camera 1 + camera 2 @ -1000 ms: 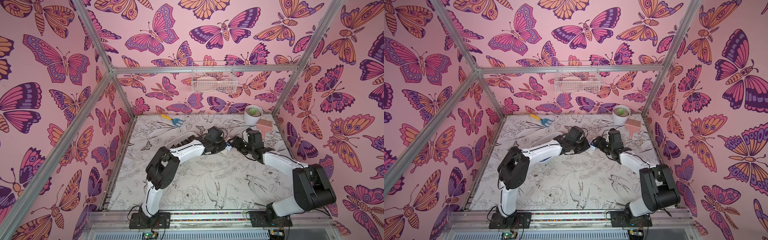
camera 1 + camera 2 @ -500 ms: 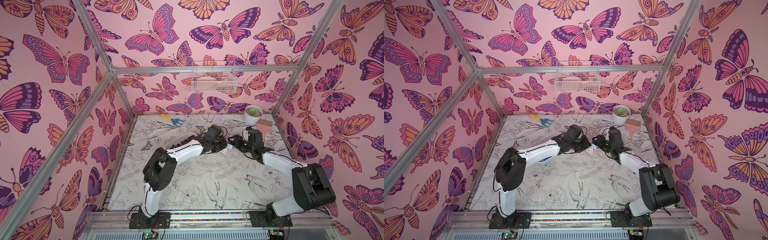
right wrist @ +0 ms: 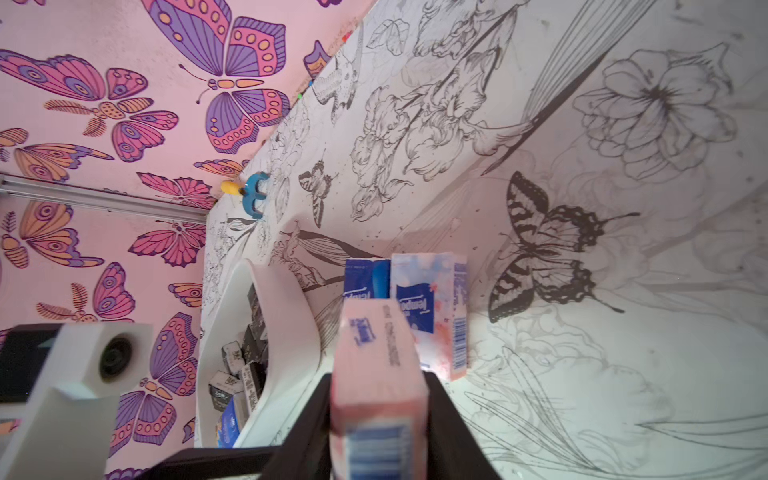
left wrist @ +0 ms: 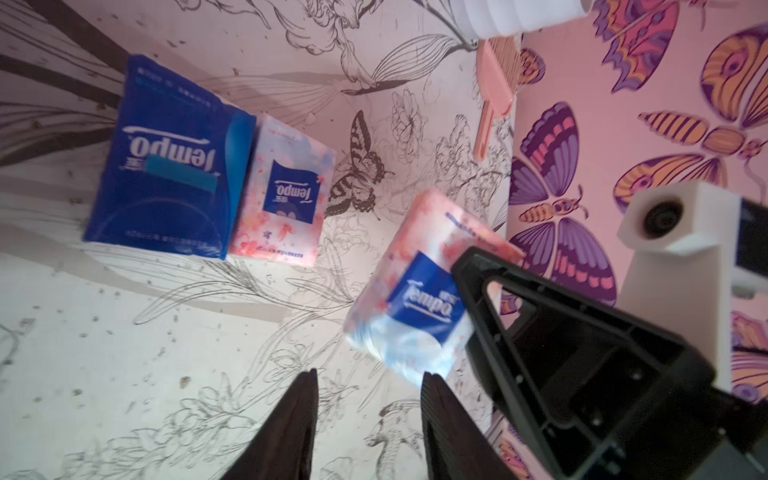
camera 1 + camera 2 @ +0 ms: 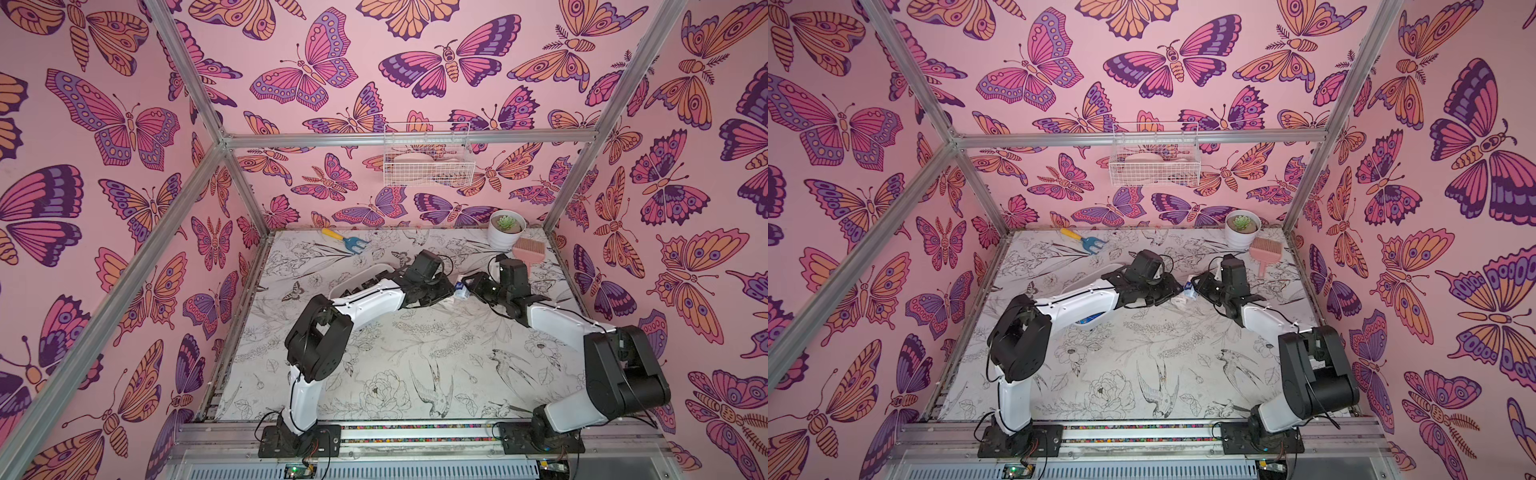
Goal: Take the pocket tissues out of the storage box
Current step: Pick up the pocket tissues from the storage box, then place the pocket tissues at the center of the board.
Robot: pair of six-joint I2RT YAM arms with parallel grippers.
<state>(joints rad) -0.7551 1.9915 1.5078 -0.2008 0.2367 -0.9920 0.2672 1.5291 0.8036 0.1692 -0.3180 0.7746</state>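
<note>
Roughly, the job is partway. A blue plastic-wrapped tissue packet (image 4: 166, 183) and a pink-and-white floral packet (image 4: 286, 195) lie side by side on the printed tabletop (image 4: 124, 332), upper left in the left wrist view. The shallow white plastic storage box (image 3: 286, 299), lower left in the right wrist view, holds several black packets (image 3: 232, 357) yet to come out. The right gripper (image 3: 376, 399) is clamped on a third, pink floral packet (image 4: 419, 291). The left gripper (image 4: 369, 374) stands parted and empty. That packet's long axis runs across the right fingers, with a narrow side facing the right wrist camera.
</note>
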